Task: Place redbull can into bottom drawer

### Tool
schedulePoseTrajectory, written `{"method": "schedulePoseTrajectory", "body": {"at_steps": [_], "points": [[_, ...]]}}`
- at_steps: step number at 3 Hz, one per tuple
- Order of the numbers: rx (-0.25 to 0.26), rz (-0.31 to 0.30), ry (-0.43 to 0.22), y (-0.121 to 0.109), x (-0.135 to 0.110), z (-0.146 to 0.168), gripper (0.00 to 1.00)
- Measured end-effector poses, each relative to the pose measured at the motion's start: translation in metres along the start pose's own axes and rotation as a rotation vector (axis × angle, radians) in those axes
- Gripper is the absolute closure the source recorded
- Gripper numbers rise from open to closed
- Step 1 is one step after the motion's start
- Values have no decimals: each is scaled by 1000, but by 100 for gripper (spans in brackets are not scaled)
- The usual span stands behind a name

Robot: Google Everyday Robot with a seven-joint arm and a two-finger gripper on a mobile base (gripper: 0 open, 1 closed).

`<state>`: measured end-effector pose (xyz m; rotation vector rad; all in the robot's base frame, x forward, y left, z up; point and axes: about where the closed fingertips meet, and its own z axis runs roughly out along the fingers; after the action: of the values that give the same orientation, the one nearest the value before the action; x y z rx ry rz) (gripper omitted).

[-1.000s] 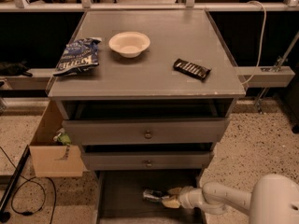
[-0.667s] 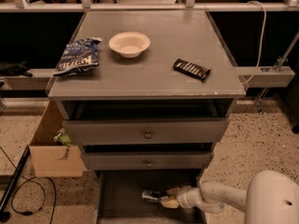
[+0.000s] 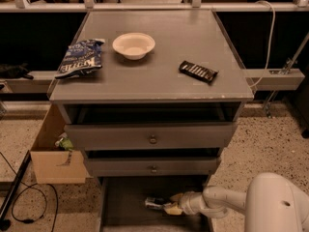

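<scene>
Since a second ago the gripper has edged slightly left inside the open bottom drawer, its fingers closed on the right end of the redbull can, which lies low over the drawer floor. On the cabinet top sit a candy bar on the right, a bowl farther back and a chip bag on the left.

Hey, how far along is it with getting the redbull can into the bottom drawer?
Done: the bottom drawer is pulled open and the redbull can is inside it. In hand: the pincer is down in the drawer, right at the can's end. Left: I can't tell whether the can is released, and the arm is not yet out of the drawer.
</scene>
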<state>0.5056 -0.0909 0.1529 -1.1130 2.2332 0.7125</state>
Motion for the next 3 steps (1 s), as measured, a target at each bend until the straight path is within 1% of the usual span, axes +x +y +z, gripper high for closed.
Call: {"method": "schedulePoseTrajectory", "body": {"at_steps": [2, 3], "points": [[0, 0, 0, 0, 0, 0, 51], [0, 0, 0, 0, 0, 0, 20]]}}
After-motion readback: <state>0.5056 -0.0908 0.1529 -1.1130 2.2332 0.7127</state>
